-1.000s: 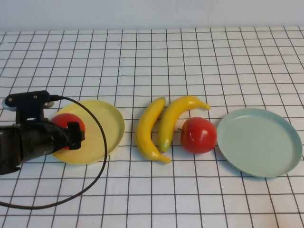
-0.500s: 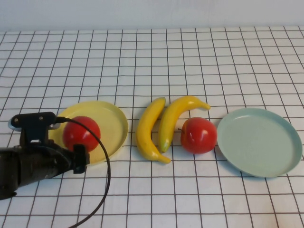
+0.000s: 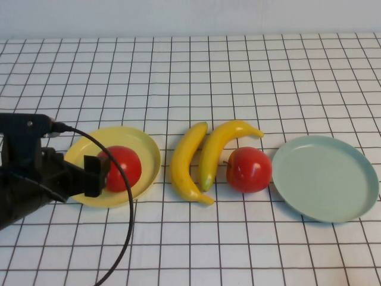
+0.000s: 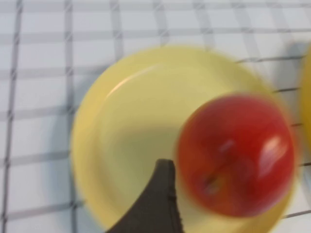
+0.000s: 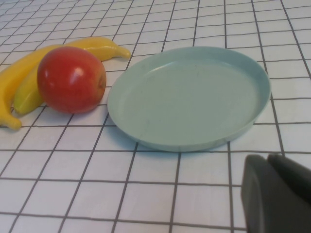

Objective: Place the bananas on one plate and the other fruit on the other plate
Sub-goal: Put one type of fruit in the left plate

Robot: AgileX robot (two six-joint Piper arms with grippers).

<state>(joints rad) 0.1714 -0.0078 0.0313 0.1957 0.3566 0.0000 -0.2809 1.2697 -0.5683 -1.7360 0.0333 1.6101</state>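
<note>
Sitting in the middle of the table, the second apple [image 3: 249, 170] is just beside the blue plate [image 3: 333, 196] and far from the left gripper [image 3: 94, 176], whose spread fingers hover by the yellow plate [image 3: 143, 152]; the right gripper [image 5: 277, 194] shows pressed-together fingers.

Red apple [image 4: 235, 155] on yellow plate [image 4: 126, 126], L gripper fingertip [image 4: 158, 204] beside apple.

Robot test bench, likely lab: white black-gridded tablecloth [image 3: 238, 77], plain pale wall [image 3: 190, 18] behind, glossy plastic-looking fruit and plates laid out, black cabled arm [image 3: 36, 179].
</note>
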